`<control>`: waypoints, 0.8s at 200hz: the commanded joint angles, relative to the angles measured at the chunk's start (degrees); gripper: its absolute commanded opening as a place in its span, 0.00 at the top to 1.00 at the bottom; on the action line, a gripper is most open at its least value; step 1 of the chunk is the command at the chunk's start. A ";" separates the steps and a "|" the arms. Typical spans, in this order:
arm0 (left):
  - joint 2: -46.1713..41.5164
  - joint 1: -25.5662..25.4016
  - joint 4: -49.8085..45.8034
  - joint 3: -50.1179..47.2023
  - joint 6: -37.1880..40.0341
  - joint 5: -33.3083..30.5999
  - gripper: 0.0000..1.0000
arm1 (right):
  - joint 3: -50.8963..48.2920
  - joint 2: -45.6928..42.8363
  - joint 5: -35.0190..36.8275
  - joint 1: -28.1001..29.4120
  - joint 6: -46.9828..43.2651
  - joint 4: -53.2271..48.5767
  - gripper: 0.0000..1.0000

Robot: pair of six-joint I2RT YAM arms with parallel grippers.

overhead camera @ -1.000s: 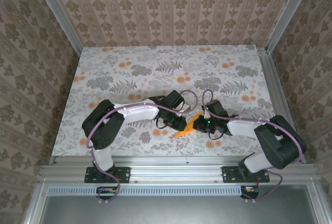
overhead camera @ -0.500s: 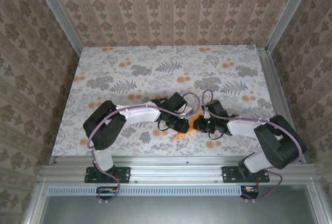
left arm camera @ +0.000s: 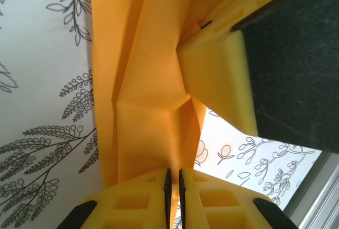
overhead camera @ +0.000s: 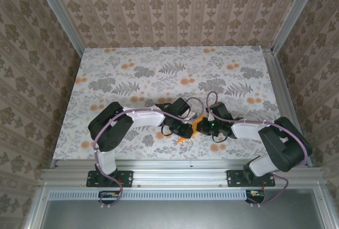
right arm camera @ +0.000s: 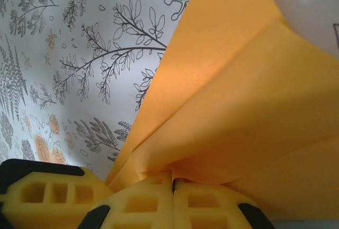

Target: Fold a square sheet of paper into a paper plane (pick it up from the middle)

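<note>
Orange and creased, the square sheet of paper [overhead camera: 183, 139] was seen from above between the left pincer [overhead camera: 186, 130] and the right pincer [overhead camera: 201, 128], near the front edge of the counter [overhead camera: 159, 70]. From the left wrist, the sheet was seen clamped in closed jaws; from the right wrist, likewise.

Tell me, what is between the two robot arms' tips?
The creased orange paper spans that stretch; the left wrist view shows both sets of jaws pinched on it.
</note>
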 commanded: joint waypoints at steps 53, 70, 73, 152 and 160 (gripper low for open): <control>2.53 0.31 0.31 -1.77 -0.20 -0.75 0.85 | -2.37 -0.31 2.43 0.35 1.30 -4.39 0.93; 2.75 0.53 0.47 -2.27 -0.19 -1.36 0.85 | -2.12 -1.91 2.34 0.35 1.31 -5.42 0.91; 2.79 0.55 0.54 -2.35 -0.18 -1.47 0.85 | -2.02 -2.19 2.34 0.35 1.38 -5.70 0.90; 2.36 1.35 4.48 -3.93 -1.79 -3.41 0.85 | -1.44 -10.18 1.20 0.26 1.25 -10.92 0.76; 2.26 1.27 4.76 -3.99 -1.93 -3.52 0.85 | -1.36 -10.90 0.89 0.26 1.37 -11.55 0.76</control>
